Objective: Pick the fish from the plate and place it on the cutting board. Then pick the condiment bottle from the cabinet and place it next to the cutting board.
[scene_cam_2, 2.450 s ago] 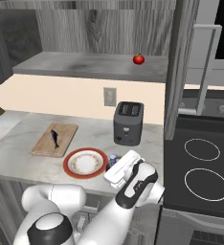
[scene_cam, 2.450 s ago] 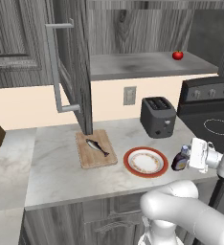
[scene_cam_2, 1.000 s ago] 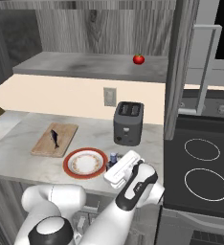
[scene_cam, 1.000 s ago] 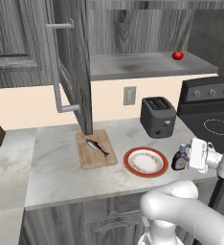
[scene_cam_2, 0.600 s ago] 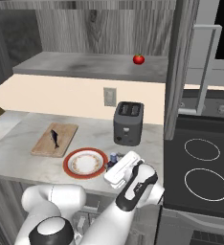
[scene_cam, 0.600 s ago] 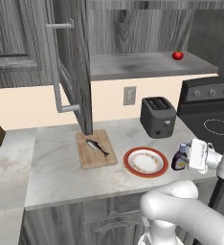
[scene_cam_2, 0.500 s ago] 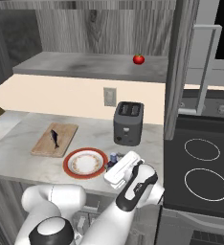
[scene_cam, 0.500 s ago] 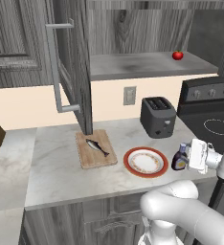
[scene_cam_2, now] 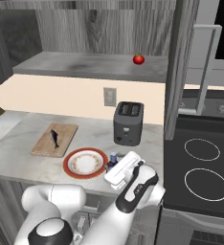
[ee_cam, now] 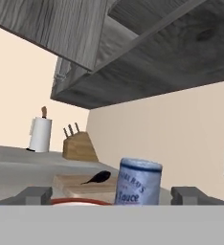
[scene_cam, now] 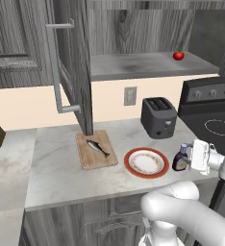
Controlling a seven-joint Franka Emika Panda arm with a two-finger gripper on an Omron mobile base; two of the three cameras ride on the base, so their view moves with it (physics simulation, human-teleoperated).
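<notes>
The fish (scene_cam: 97,147) lies on the cutting board (scene_cam: 88,161), left of the plate (scene_cam: 131,166) with its orange-red rim. The condiment bottle (scene_cam: 180,159) stands upright on the counter just right of the plate. My gripper (scene_cam: 189,157) is level with it, open, one finger on either side. In the hand view the bottle sits between the fingertips (ee_cam: 35,195) with gaps on both sides; the fish (ee_cam: 97,177) and board (ee_cam: 68,182) lie beyond. From the right base view the bottle (scene_cam_2: 115,157) shows beside the white hand (scene_cam_2: 123,170).
The cabinet door (scene_cam: 73,72) hangs open above the board. A red tomato (scene_cam: 178,55) rests on the grey shelf (scene_cam: 143,66). A dark toaster (scene_cam: 158,116) stands behind the plate, and the stove (scene_cam: 215,126) is to the right. A knife block (ee_cam: 79,146) and a paper roll (ee_cam: 40,134) stand far left.
</notes>
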